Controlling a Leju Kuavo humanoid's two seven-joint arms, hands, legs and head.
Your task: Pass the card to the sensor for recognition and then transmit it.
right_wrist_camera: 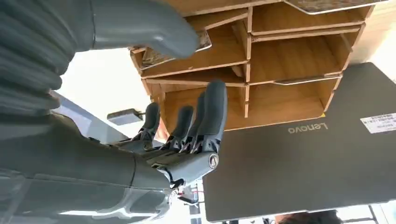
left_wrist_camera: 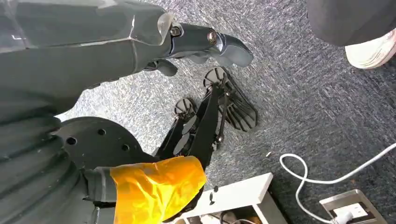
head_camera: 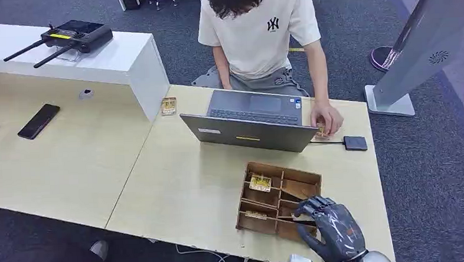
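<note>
From the head view, I see my right hand [head_camera: 331, 227] over the brown wooden compartment tray [head_camera: 302, 176], fingers apart, grasping nothing; a yellow-printed card [head_camera: 259, 182] lies in a far cell. Small black square sensor [head_camera: 355, 143] sits beside the grey laptop [head_camera: 250, 130]. I'd pinch one card edge only. Left wrist view: left hand [left_wrist_camera: 205, 44] hangs over carpet, fingers open on nothing. Right wrist view shows a card [right_wrist_camera: 175, 49] right by my thumb.

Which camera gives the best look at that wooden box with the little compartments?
The head view: the whole wooden box lies on the table before the laptop, the right hand over its near corner. The right wrist view shows compartments close up behind the fingers. The left wrist view looks at carpet.
</note>
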